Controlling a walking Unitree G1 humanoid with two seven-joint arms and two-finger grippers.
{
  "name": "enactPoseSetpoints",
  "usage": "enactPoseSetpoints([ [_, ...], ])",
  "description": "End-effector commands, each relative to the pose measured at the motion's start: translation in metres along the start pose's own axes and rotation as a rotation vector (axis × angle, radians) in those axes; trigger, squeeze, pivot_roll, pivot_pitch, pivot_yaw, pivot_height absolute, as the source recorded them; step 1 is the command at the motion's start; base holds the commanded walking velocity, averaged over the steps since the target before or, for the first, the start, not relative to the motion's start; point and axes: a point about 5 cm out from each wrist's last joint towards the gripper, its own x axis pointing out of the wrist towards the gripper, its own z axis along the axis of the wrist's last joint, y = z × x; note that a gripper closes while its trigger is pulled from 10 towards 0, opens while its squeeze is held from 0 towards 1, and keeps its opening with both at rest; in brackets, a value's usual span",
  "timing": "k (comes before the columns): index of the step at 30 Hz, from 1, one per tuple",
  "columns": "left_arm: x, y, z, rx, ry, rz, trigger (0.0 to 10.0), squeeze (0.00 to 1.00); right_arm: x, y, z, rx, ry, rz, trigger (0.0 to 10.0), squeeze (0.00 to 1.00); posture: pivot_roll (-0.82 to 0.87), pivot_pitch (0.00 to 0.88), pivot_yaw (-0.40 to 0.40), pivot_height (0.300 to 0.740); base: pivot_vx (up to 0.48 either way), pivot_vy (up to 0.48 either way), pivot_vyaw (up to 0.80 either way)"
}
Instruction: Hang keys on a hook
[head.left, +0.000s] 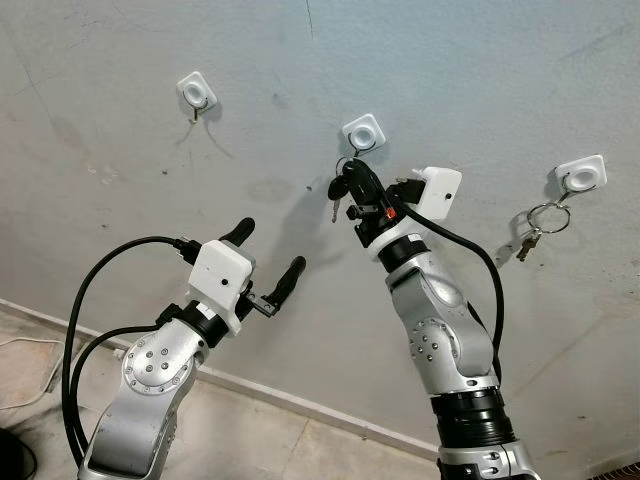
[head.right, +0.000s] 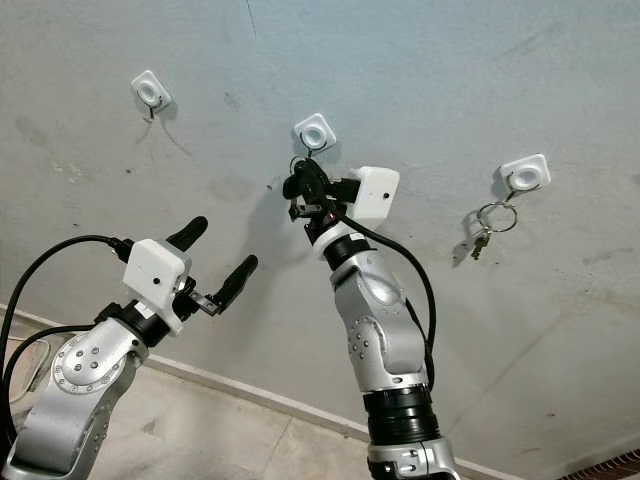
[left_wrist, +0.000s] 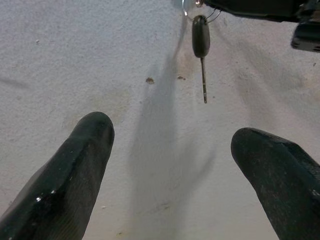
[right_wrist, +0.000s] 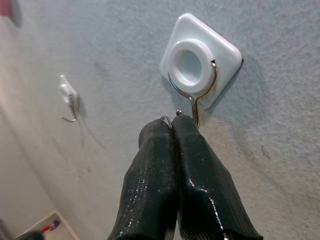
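Right hand (right_wrist: 172, 125) is the one I have at work: its two black fingers are pressed together, pinching the key ring (right_wrist: 166, 119) right at their tips, just below the middle hook (right_wrist: 192, 92) on the wall (head.left: 120, 90). From the wrist camera the fingertips sit almost against the lower end of the hook's wire, slightly to one side of it, and I cannot tell whether the ring has caught over the wire yet. In the head view the keys (head.left: 340, 190) hang below the hand's tips, the long black-headed key dangling straight down along the wall.

What the next move turns on, as I judge it: the hook's open end lies just above and a touch beyond the fingertips, so the ring has to go up and over that tip, then settle down.

Left hand (head.left: 270, 262) hovers lower and well to the left, fingers spread wide, holding nothing; it is farther from the hook. Another bunch of keys (head.left: 535, 230) already hangs on the right hook (head.left: 580, 178), and the far left hook (head.left: 196, 95) is bare.
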Motion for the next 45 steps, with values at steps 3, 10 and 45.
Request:
enactPoseSetpoints([
  [3,0.001,-0.001,0.002,0.0,-0.002,-0.011,10.0,0.0,-0.004,0.003,0.008,0.025,-0.013,0.065,10.0,0.0,0.23,0.0,-0.06,0.74,0.0,0.0,0.0],
  [10,0.002,-0.001,0.002,0.0,-0.002,-0.014,10.0,0.0,-0.002,0.002,0.01,0.036,-0.024,0.065,10.0,0.0,0.23,0.0,-0.056,0.74,0.0,0.0,0.0],
  [45,0.001,-0.002,0.001,-0.008,0.004,-0.017,10.0,0.0,0.002,-0.016,0.002,-0.009,-0.017,-0.095,10.0,0.0,0.23,0.006,-0.056,0.74,0.0,0.0,0.0],
])
